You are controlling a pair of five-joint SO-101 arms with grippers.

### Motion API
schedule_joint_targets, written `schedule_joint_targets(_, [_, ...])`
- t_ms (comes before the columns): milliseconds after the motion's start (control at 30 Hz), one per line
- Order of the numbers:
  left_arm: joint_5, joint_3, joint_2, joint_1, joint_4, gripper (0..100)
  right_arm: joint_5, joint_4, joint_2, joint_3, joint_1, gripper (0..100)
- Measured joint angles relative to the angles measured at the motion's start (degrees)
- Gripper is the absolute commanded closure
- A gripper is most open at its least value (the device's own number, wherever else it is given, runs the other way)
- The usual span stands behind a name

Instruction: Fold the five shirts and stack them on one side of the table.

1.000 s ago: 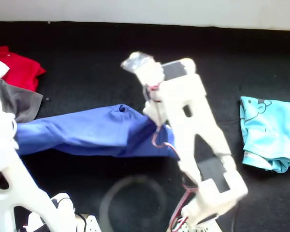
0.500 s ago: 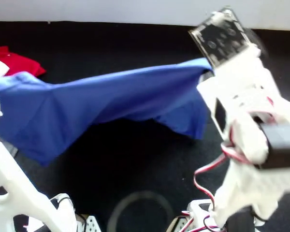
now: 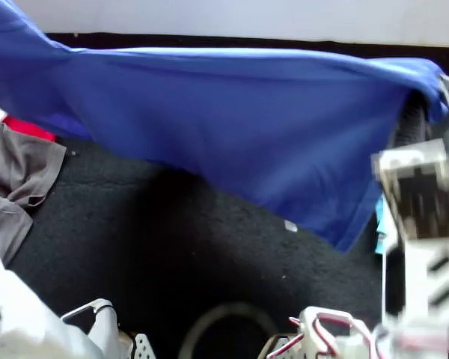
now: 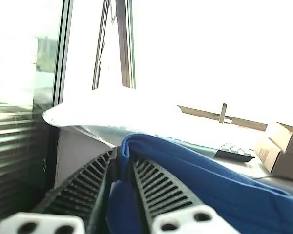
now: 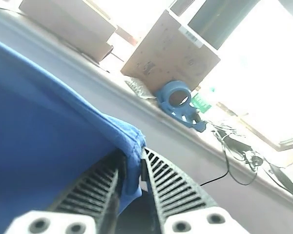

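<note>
Since a second ago the blue shirt (image 3: 232, 127) has gone from a bunched strip lying on the tabletop (image 3: 172, 262) to a wide sheet lifted clear of it. It is stretched across the upper half of the high view from the upper left corner to the upper right edge, with its lower hem sagging to a point right of centre. Both arms have risen with it, and the white arm (image 3: 423, 217) that stood mid-frame now sits at the right edge. In the left wrist view the left claw (image 4: 126, 157) is pressed together on a fold of the blue cloth, which bulges out between its ribbed fingers. In the right wrist view the right claw (image 5: 133, 158) likewise pinches a rolled corner of the shirt, the rest hanging away from it. On the tabletop at the left edge of the high view lies a crumpled grey shirt (image 3: 19, 176), with a strip of red shirt (image 3: 30, 127) showing just above it under the blue hem. A thin pale sliver at the right, below the hem, is probably the turquoise shirt (image 3: 379, 217)
</note>
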Motion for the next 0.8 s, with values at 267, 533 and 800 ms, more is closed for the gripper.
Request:
schedule_joint_targets(267, [0.0,-12.7,-0.1,0.0,-1.3,99,2.2,2.2,-9.1,-0.2,6.7,99.0])
schedule_joint_targets(533, [0.0,-23.1,-0.4,-0.1,-1.6,99,3.7,6.9,-12.7,-0.4,7.5,99.0])
schedule_joint_targets(800, [-0.1,-12.2,-0.4,0.0,2.5,99,3.7,7.2,-13.1,17.8,7.5,99.0])
